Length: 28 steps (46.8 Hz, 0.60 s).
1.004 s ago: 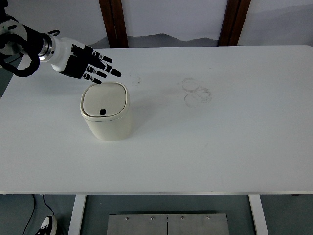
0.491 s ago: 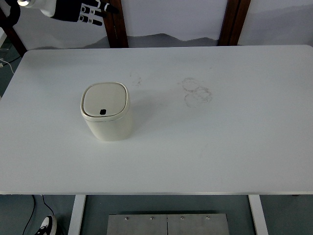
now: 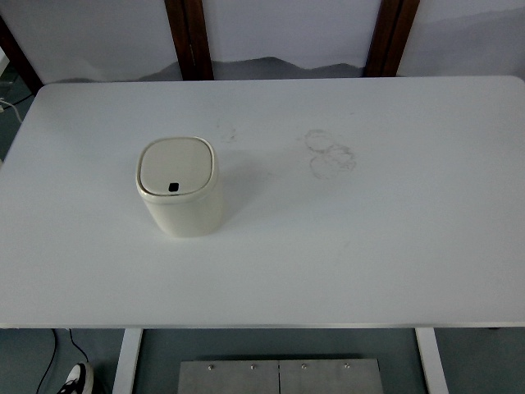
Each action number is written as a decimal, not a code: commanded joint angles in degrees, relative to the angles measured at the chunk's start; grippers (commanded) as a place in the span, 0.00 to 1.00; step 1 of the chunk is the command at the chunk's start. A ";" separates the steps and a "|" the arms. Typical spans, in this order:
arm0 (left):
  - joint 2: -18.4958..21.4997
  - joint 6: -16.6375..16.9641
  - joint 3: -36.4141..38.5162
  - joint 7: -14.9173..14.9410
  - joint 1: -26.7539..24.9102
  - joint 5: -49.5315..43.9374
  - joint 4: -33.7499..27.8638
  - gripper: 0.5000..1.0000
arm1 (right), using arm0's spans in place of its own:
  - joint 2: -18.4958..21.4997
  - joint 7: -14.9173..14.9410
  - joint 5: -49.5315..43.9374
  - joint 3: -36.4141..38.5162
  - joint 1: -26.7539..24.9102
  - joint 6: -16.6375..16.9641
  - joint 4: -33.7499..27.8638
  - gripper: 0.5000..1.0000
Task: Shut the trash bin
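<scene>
A small cream trash bin [image 3: 179,187] stands upright on the left half of the white table [image 3: 369,238]. Its lid lies flat and shut on top, with a small black button near the lid's front edge. Neither of my hands shows in the head view.
Faint ring marks [image 3: 330,153] stain the table right of the bin. Two dark wooden posts stand behind the table's far edge. A shoe [image 3: 75,379] shows on the floor at the bottom left.
My left hand, open above and behind the bin a second ago, rose to the top left corner and has now left the view. The bin has not moved.
</scene>
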 commanded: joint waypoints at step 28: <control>-0.54 -9.52 -16.91 -7.52 18.83 -0.49 11.91 1.00 | 0.00 0.04 -0.07 -0.01 0.00 0.00 0.02 0.99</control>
